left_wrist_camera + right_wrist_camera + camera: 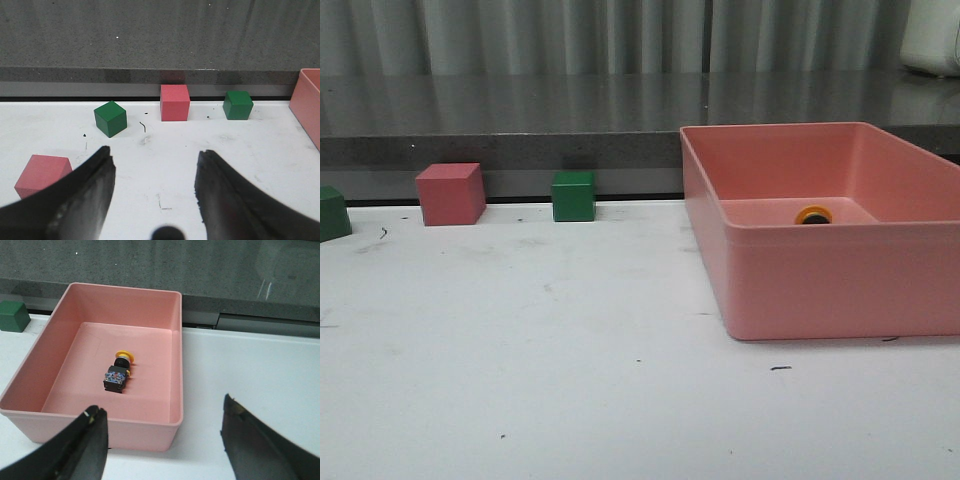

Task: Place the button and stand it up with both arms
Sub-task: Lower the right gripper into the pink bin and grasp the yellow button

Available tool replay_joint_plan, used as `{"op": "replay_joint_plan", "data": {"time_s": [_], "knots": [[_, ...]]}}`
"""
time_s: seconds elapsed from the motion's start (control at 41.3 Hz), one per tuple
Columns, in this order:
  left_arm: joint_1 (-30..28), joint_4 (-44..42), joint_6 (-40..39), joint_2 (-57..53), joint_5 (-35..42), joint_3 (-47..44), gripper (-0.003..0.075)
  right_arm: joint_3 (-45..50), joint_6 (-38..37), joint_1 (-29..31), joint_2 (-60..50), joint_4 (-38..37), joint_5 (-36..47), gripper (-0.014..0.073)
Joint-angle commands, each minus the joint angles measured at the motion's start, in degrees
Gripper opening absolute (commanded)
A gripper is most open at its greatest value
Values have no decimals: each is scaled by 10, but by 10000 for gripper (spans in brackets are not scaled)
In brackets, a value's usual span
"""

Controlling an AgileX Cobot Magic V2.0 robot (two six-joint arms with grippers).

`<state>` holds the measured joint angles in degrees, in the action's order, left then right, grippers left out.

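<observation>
Front view: the white bench (570,400) carries a pink rectangular plastic bin (840,290) on its right side. Only the yellow mushroom cap of the small industrial push-button (813,215) shows above the bin's near wall. Along the far edge of the bench stand a pink cube (450,193) and a green cube (573,196), well apart from each other; a second green cube (333,213) is cut off by the left edge of the picture. Neither of my arms appears in this view.

Right wrist view: the push-button (118,373) lies on its side on the bin floor (150,365), roughly at the centre, yellow cap pointing toward the far wall, dark blocky base with blue and clear parts toward the near wall. It touches no wall. My right tool (162,440) is spread wide and holds nothing; it hangs on the near side of the bin's near wall.

Left wrist view: my left tool (155,192) is about half open and empty, above bare bench surface. Ahead of it stand two green cubes and a pink cube in a loose row. A further pink cube (42,174) sits just beside the tool's finger (85,195)
</observation>
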<state>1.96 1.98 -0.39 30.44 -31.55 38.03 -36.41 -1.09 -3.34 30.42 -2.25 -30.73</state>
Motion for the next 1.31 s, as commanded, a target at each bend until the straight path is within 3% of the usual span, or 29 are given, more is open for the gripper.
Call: {"op": "replay_joint_plan", "data": {"time_s": [0.0, 0.097, 0.266, 0.46, 0.75, 1.283], "knots": [[4, 2, -6, 5, 47, 20, 364, -20, 5, 4, 10, -7, 42, 512], [4, 2, -6, 5, 47, 20, 364, -38, 5, 4, 33, -7, 22, 515], [4, 2, -6, 5, 45, 20, 364, -115, 5, 4, 120, 23, -59, 605], [4, 2, -6, 5, 45, 20, 364, -200, 5, -19, 246, 45, -143, 603], [4, 2, -6, 5, 45, 20, 364, -303, 5, -89, 424, 45, -161, 603], [4, 2, -6, 5, 45, 20, 364, -520, -29, -89, 719, 23, -241, 602]]}}
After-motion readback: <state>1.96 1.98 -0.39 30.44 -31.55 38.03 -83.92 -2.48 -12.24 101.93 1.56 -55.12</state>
